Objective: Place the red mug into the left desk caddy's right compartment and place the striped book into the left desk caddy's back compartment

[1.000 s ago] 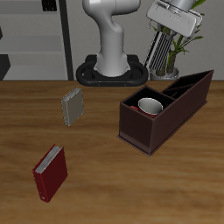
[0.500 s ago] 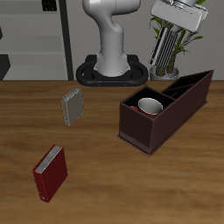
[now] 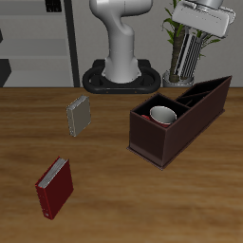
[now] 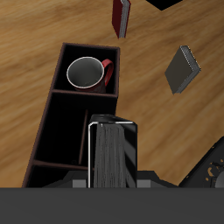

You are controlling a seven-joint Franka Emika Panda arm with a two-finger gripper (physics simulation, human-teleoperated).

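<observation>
The striped book (image 3: 190, 59) hangs nearly upright in the air, with my gripper (image 3: 197, 34) shut on its top edge, above and behind the far end of the left desk caddy (image 3: 157, 142). In the wrist view the striped book (image 4: 114, 153) fills the space between my gripper (image 4: 114, 180) fingers, over the caddy's (image 4: 45, 114) narrow slots. The red mug (image 3: 163, 115) stands upright inside the caddy's large square right compartment; the wrist view shows the red mug (image 4: 86, 73) there with its handle against a wall.
A dark red book (image 3: 54, 187) lies near the table's front edge and a small plain grey book (image 3: 79, 115) lies farther back. Both sit well away from the caddy. The robot base (image 3: 121, 71) and a plant (image 3: 180, 47) stand at the back.
My gripper has carried the striped book sideways toward the caddy's far end and slightly up. The book now hangs more upright. The mug and the other books have not moved.
</observation>
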